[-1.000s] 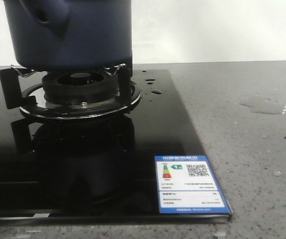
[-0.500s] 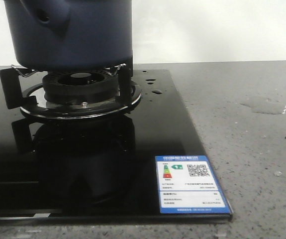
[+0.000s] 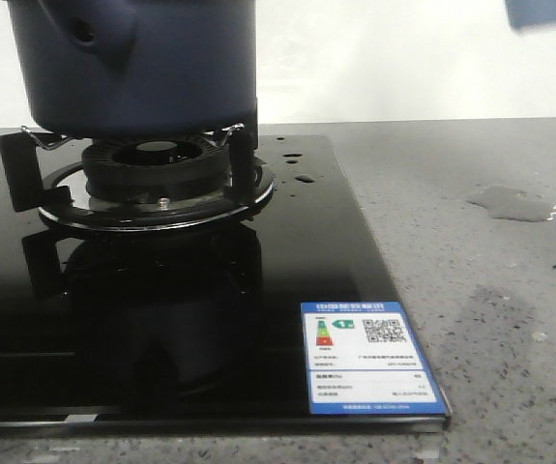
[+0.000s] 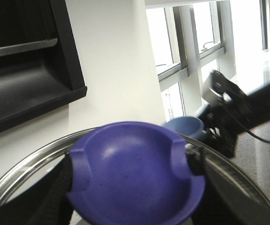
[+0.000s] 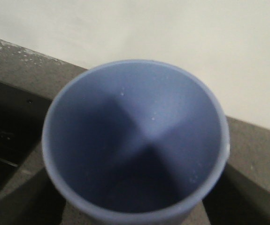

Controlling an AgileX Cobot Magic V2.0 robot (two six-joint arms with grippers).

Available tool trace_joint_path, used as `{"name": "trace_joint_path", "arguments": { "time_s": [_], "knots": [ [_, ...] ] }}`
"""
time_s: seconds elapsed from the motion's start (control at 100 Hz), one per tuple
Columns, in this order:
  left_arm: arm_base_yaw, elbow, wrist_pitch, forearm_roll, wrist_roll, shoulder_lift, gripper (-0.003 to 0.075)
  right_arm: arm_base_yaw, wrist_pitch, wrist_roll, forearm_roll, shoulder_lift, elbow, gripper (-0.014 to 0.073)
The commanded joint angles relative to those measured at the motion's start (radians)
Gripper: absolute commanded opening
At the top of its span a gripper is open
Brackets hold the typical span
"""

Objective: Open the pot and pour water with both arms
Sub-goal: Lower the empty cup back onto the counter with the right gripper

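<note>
A pale blue cup [image 3: 546, 12] has just entered the frame's upper right, away from the pot [image 3: 137, 63], upper left on the burner [image 3: 157, 184]. Pouring does not seem near. Both grippers' jaws can be made out.

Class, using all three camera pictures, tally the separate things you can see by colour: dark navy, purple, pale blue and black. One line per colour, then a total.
Dark navy: 1, the large matte round pot on the burner.
Purple: 1, the rounded plastic lid knob above a metal-rimmed lid.
Pale blue: 1, the smooth round cup.
Black: 5, the glossy glass stove top, the burner, the wall unit and the two grippers.
Total: 8
</note>
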Motion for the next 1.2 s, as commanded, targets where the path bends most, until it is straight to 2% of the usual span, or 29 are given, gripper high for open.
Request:
{"name": "trace_joint_path", "arguments": {
  "time_s": [0.0, 0.09, 0.14, 0.31, 0.38, 0.47, 0.57, 0.6, 0.8, 1.09, 1.14, 1.19],
  "knots": [
    [-0.003, -0.03, -0.019, -0.084, -0.007, 0.007, 0.0272, -0.017, -0.283, 0.002, 0.058, -0.076, 0.141, 0.0297],
    [-0.003, -0.03, -0.017, -0.084, -0.007, 0.02, 0.0272, -0.011, -0.454, 0.002, 0.107, -0.101, 0.3, 0.0297],
    [-0.003, -0.03, -0.014, -0.086, -0.007, 0.03, 0.0272, -0.006, -0.497, 0.002, 0.118, -0.105, 0.343, 0.0297],
    [-0.003, -0.03, -0.001, -0.088, -0.007, 0.048, 0.0272, -0.007, -0.442, 0.002, 0.118, -0.101, 0.396, 0.03],
    [-0.003, -0.03, 0.006, -0.091, -0.007, 0.05, 0.0272, -0.007, -0.423, 0.002, 0.13, -0.101, 0.396, 0.0326],
    [-0.005, -0.03, 0.007, -0.091, -0.007, 0.05, 0.0272, -0.007, -0.432, 0.002, 0.164, -0.1, 0.396, 0.0447],
    [-0.005, -0.03, 0.019, -0.091, -0.007, 0.05, 0.0273, -0.007, -0.438, 0.002, 0.178, -0.1, 0.396, 0.064],
    [-0.005, -0.03, 0.024, -0.091, -0.007, 0.05, 0.0273, -0.007, -0.436, 0.002, 0.178, -0.1, 0.394, 0.0672],
    [-0.005, -0.03, 0.041, -0.091, -0.007, 0.05, 0.0273, -0.007, -0.435, 0.002, 0.178, -0.181, 0.365, 0.0647],
    [-0.005, -0.03, -0.017, -0.091, 0.001, 0.167, 0.0273, -0.007, -0.352, 0.002, 0.176, -0.37, 0.2, 0.0643],
    [-0.005, -0.03, -0.017, -0.101, 0.001, 0.202, 0.0273, -0.007, -0.329, 0.002, 0.176, -0.395, 0.184, 0.0616],
    [-0.005, -0.03, -0.016, -0.114, 0.001, 0.237, 0.0273, -0.007, -0.295, 0.002, 0.176, -0.42, 0.172, 0.0543]
  ]
}}
